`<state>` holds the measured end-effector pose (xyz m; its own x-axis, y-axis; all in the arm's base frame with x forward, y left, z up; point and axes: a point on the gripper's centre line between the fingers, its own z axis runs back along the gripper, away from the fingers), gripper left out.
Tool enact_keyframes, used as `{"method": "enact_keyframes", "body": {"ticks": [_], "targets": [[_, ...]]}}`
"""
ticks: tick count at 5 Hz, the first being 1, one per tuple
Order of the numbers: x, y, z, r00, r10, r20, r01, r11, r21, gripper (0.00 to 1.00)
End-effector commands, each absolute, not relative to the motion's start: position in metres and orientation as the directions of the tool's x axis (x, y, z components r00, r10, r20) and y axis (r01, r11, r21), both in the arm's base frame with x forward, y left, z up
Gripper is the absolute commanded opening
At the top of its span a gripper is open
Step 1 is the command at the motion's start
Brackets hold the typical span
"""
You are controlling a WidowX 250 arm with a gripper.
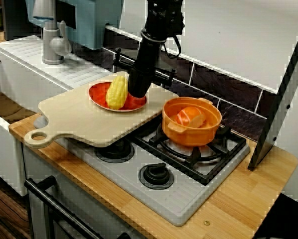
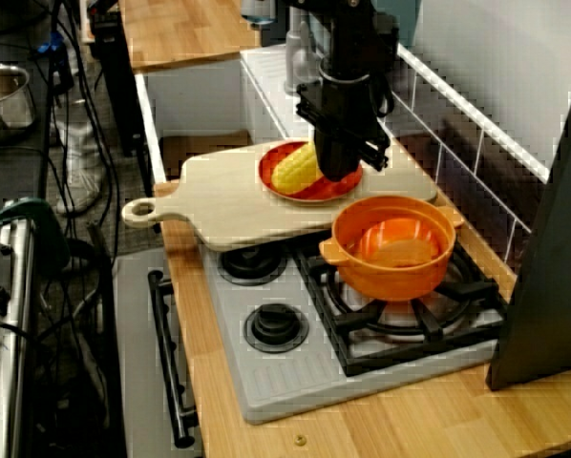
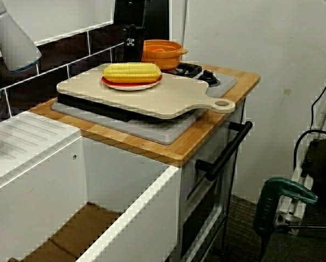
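Observation:
A yellow corn cob (image 1: 117,92) lies on a red plate (image 1: 96,92), which rests on a pale wooden cutting board (image 1: 89,122) laid over the stove's left burners. My black gripper (image 1: 137,93) comes down onto the plate's right side, right beside the cob and holding nothing. Its fingers show as one dark block with no gap. In the side view the gripper (image 2: 335,172) stands at the cob's (image 2: 295,170) far end. From the sink side the gripper (image 3: 132,52) is half hidden behind the cob (image 3: 132,71).
An orange pot (image 1: 189,134) with an orange-and-white item inside sits on the back right burner, close to the board's edge. A grey faucet (image 1: 52,42) and a sink stand at the left. A dark slanted panel (image 1: 278,99) borders the right side. Stove knobs (image 1: 155,175) line the front.

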<state>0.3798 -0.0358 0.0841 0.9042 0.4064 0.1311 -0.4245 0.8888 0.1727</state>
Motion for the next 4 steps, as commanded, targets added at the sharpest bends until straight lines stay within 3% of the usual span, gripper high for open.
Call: {"method": "enact_keyframes", "body": {"ticks": [1,4], "targets": [[0.383,-0.035,0.098,0.893,0.423,0.154,-0.444,0.886,0.137,0.00],[0.366,-0.018,0.096,0.879,0.460,0.130,-0.474,0.873,0.116,0.00]]}}
